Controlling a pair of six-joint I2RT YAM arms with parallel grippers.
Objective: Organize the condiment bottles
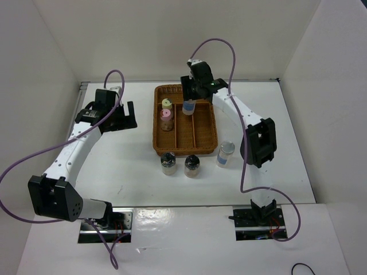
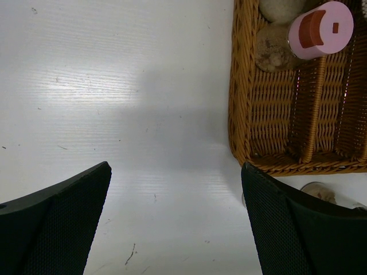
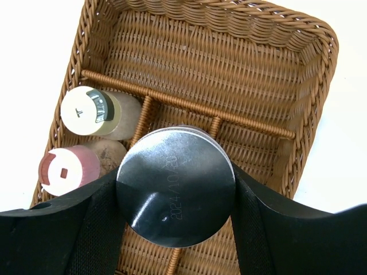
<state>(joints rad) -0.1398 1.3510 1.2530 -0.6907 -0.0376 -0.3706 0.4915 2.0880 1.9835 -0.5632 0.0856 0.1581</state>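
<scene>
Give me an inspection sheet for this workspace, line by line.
Surface: white table, faint scuffs.
Job's things: yellow-capped jar and pink-capped jar in the left compartment of the wicker tray; held grey-capped bottle over the tray; two black-capped jars and second grey-capped bottle on the table before it.
Clutter: nothing seen.
Grippers: left gripper open, empty; right gripper jaws shut on the held bottle.
Cables: purple cables loop off both arms; black cable near corner.
Surroundings: white walls.

The white desk carries a brown wicker tray at centre frame. Just below it stand a left black-capped jar, a right black-capped jar and, further right, a grey-capped jar.
</scene>
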